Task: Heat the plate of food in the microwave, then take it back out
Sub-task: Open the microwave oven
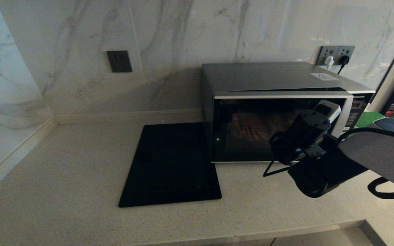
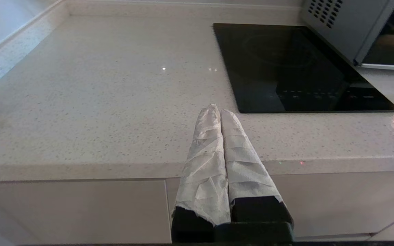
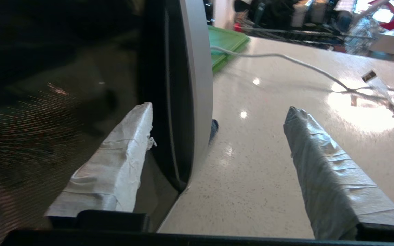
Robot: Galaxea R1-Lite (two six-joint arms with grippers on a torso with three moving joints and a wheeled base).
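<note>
At the near edge of the worktop (image 2: 97,112), well away from the work, the left tool (image 2: 217,112) is parked with its two wrapped fingers pressed together on nothing, the black cooktop (image 2: 296,68) lying beyond it. Farther in, the right tool (image 3: 217,116) is at the front of the microwave (image 1: 272,77), its fingers spread wide and gripping nothing: one finger (image 3: 121,150) lies against the dark glass door (image 1: 245,133), the other (image 3: 323,160) hangs out over the bare worktop, and the curved silver handle (image 3: 193,78) stands in the gap between them, so the tool straddles the handle without closing on it. The right arm reaches in from the side with its wrist turned toward the door front. Beyond the tool, behind the glass, the plate of food (image 1: 255,128) shows dimly inside the cavity. The door looks pushed to, or all but shut. I judge the loading done; heating, reopening and taking the plate out remain. Past the microwave, a green tray (image 3: 226,41) sits farther along.
</note>
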